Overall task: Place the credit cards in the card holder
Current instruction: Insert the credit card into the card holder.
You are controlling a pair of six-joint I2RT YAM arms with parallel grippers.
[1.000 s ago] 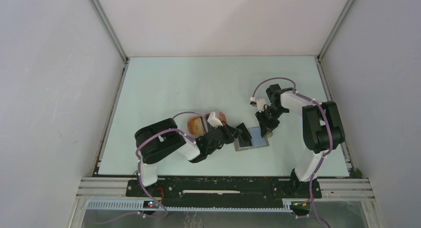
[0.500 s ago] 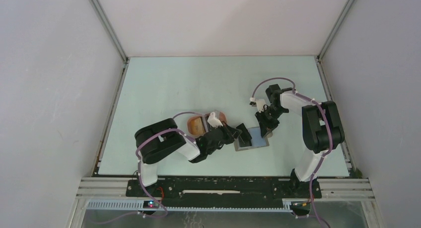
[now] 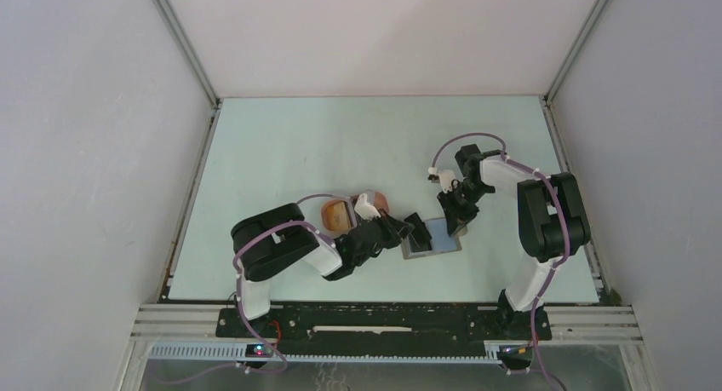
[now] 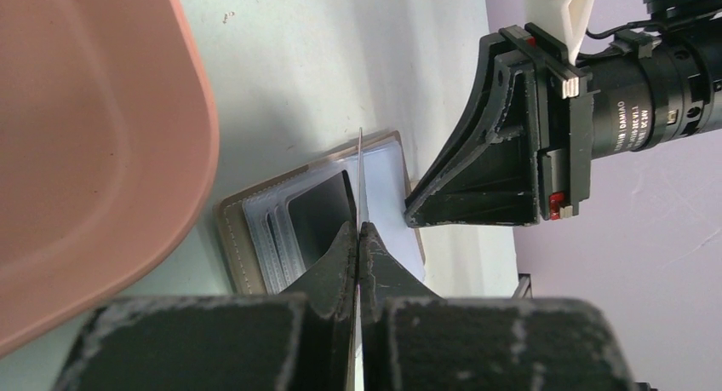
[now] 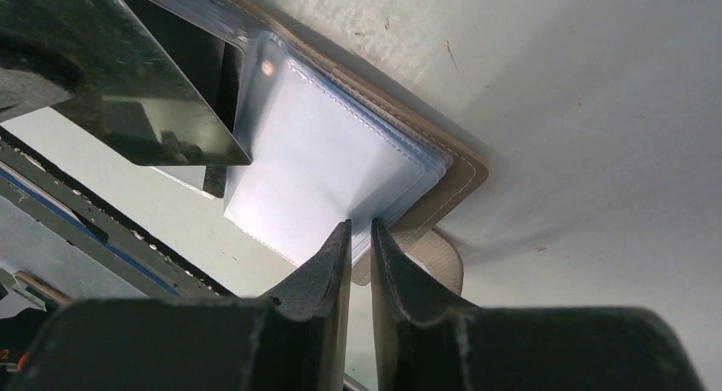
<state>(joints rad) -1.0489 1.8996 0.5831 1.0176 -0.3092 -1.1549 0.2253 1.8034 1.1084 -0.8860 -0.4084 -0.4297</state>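
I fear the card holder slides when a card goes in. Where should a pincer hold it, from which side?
Grip the card holder, probably at the blue-grey half's outer edge by the tab, coming from the side opposite the fold, like the right pincer. It lies open and flat, so only an edge can be pinched, and the pockets are free for the card in the left pincer.

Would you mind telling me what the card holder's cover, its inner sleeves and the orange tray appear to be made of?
Card holder cover: probably leather or imitation leather, matte tan, with a stitched seam along its edge. Inner sleeves: thin clear plastic, glossy, catching light. Orange tray: likely moulded plastic, smooth and matte, with a rounded rim.
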